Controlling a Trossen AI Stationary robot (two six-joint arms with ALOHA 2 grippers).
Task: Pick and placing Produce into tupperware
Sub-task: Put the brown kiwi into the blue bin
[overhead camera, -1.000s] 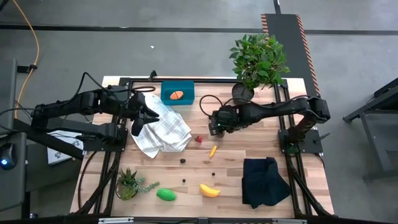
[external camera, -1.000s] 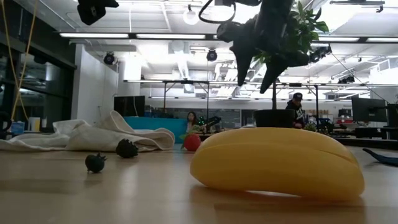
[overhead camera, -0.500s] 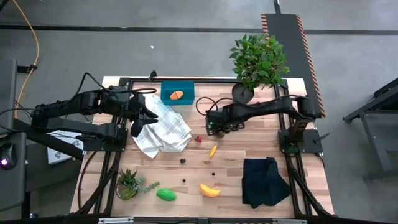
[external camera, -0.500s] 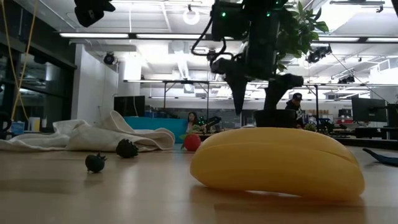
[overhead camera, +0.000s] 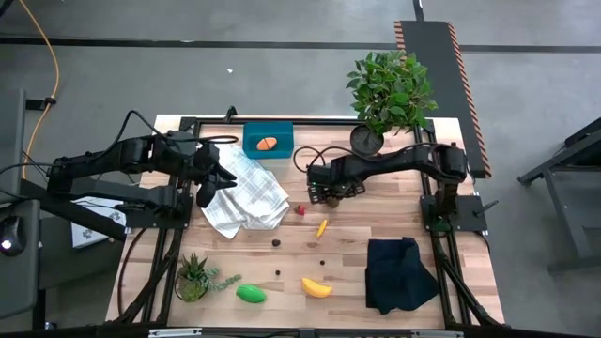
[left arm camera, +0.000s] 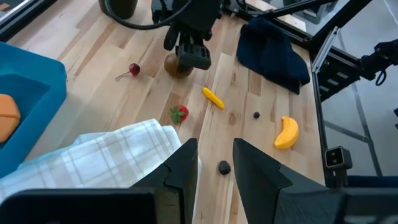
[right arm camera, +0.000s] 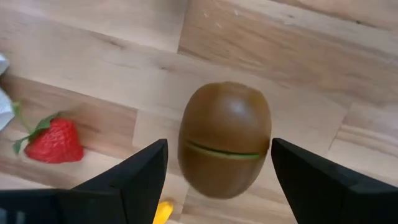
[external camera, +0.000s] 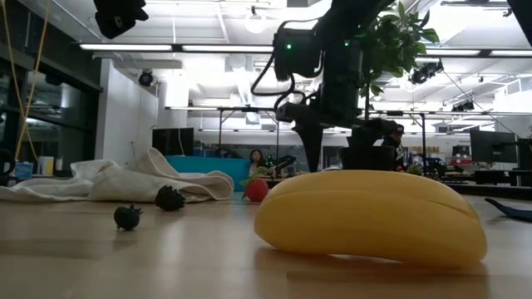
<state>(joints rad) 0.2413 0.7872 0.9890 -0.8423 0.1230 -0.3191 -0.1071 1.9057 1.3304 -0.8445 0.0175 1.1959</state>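
The right gripper [right arm camera: 217,186] is hanging with fingers apart around the kiwi [right arm camera: 225,138]; the left gripper [left arm camera: 214,163] is hovering over the white cloth [left arm camera: 106,162], fingers narrowly apart.

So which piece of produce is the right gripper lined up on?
The brown kiwi. It lies on the table between the open fingers of the right gripper, unlike the strawberry off to one side.

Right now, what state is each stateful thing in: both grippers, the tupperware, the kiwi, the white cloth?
Right gripper: open, fingers either side of the kiwi.
Left gripper: slightly parted, empty, over the white cloth.
Tupperware: uncovered, an orange piece inside.
Kiwi: on the table, not yet gripped.
White cloth: crumpled.
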